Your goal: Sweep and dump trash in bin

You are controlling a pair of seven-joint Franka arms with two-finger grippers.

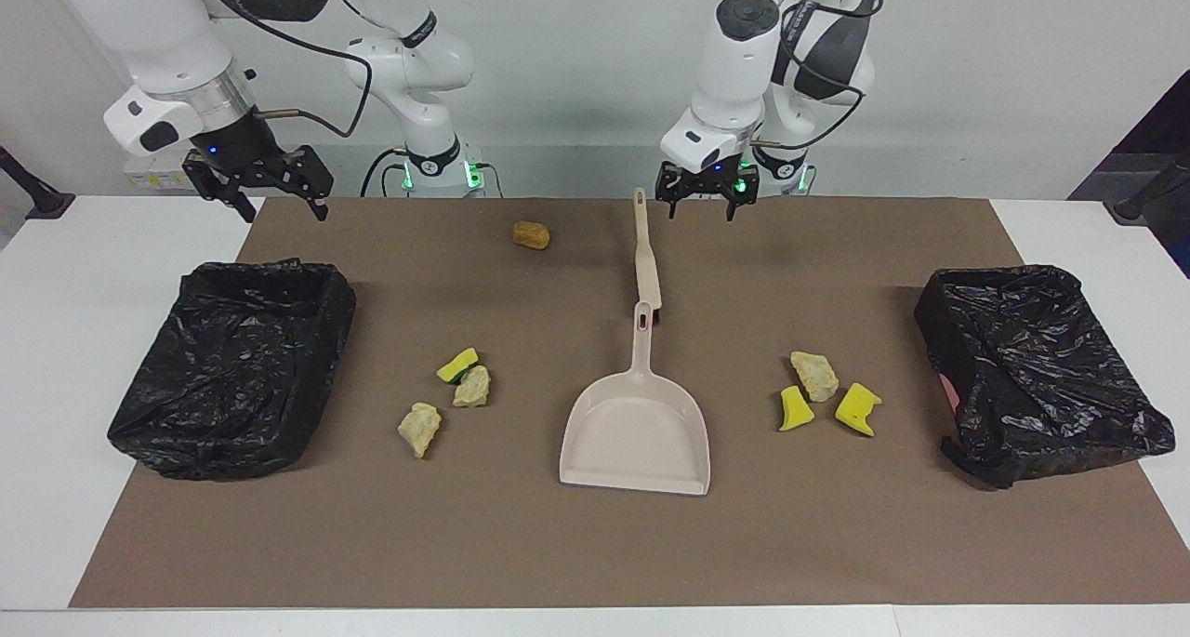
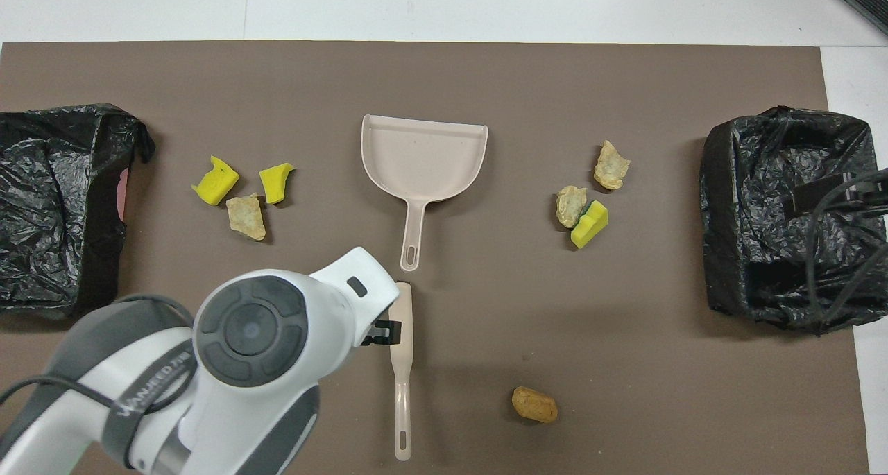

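The trash lies loose on the brown mat: an orange-brown lump (image 1: 531,235) (image 2: 534,404) near the robots, yellow sponge pieces (image 1: 457,364) (image 1: 857,408) and beige chunks (image 1: 419,428) (image 1: 814,375) in two clusters on either side of the dustpan (image 1: 637,432) (image 2: 423,156). A beige brush (image 1: 647,260) (image 2: 401,364) lies in line with the dustpan's handle. Two bins lined with black bags stand at the right arm's end (image 1: 232,367) and the left arm's end (image 1: 1037,367). My left gripper (image 1: 701,205) hangs open beside the brush's head end, holding nothing. My right gripper (image 1: 284,211) waits open above the bin at its end.
The brown mat (image 1: 595,544) covers most of the white table (image 1: 56,339). In the overhead view my left arm's body (image 2: 250,350) hides part of the mat beside the brush. Cables (image 2: 839,253) hang over the bin at the right arm's end.
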